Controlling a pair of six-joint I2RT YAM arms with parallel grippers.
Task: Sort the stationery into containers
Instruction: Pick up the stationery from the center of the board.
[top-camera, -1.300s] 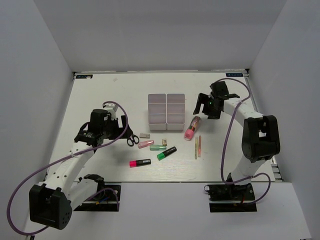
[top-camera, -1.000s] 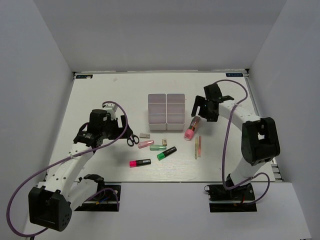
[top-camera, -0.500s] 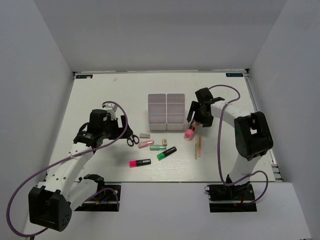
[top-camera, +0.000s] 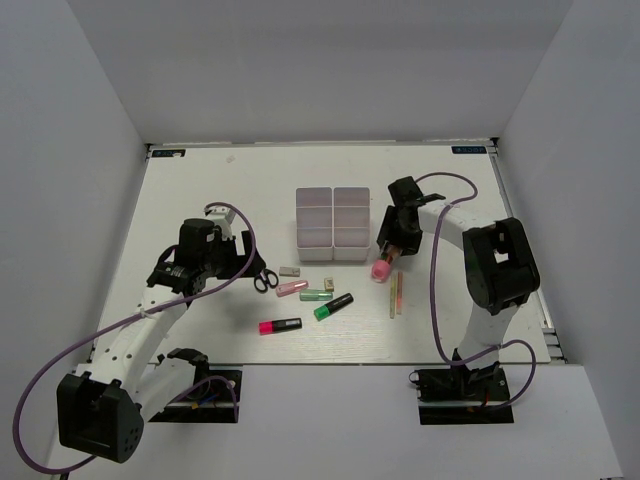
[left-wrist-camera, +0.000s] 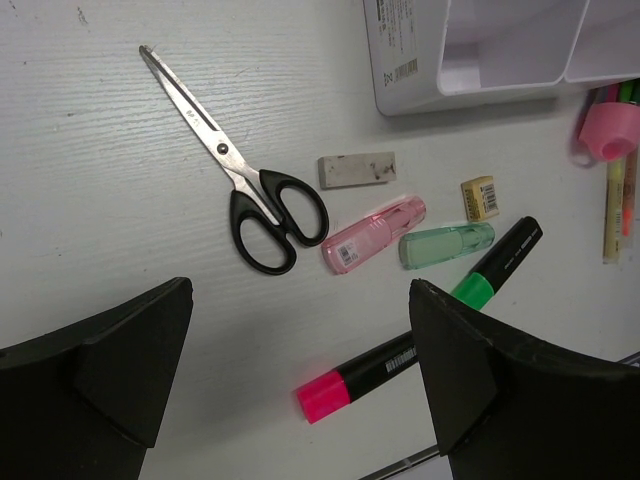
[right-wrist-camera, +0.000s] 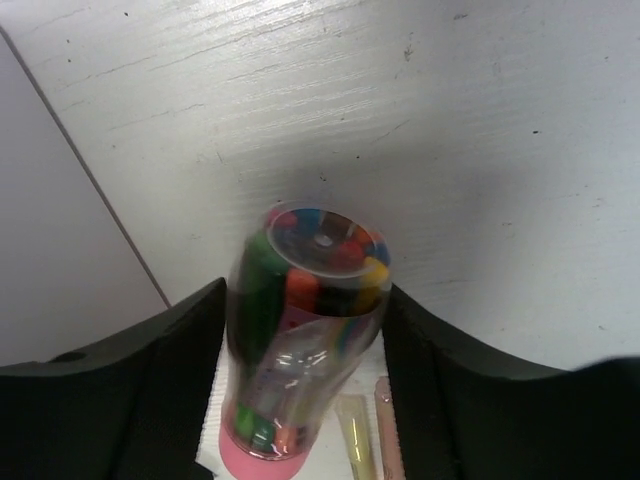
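My right gripper (top-camera: 392, 240) is shut on the fat pink tube (top-camera: 381, 266), which lies on the table just right of the white bins (top-camera: 332, 224). In the right wrist view the fingers (right-wrist-camera: 170, 370) press both sides of the clear tube (right-wrist-camera: 300, 340), which is full of coloured pieces. Two thin sticks (top-camera: 396, 293) lie beside it. My left gripper (top-camera: 242, 262) is open and empty, hovering over the black-handled scissors (left-wrist-camera: 262, 215). Nearby lie a pink marker (left-wrist-camera: 373, 234), a green marker (left-wrist-camera: 446, 245), a green highlighter (left-wrist-camera: 497, 265), a pink highlighter (left-wrist-camera: 355, 375), and grey (left-wrist-camera: 357, 169) and yellow (left-wrist-camera: 479, 197) erasers.
The bins (left-wrist-camera: 410, 95) show no contents in these views. White walls close off the table's left, right and far sides. A bin wall (right-wrist-camera: 60, 250) fills the left of the right wrist view.
My right gripper has swung left and down from beside the bins onto the fat pink tube and closed its fingers around it. The left arm has not moved.
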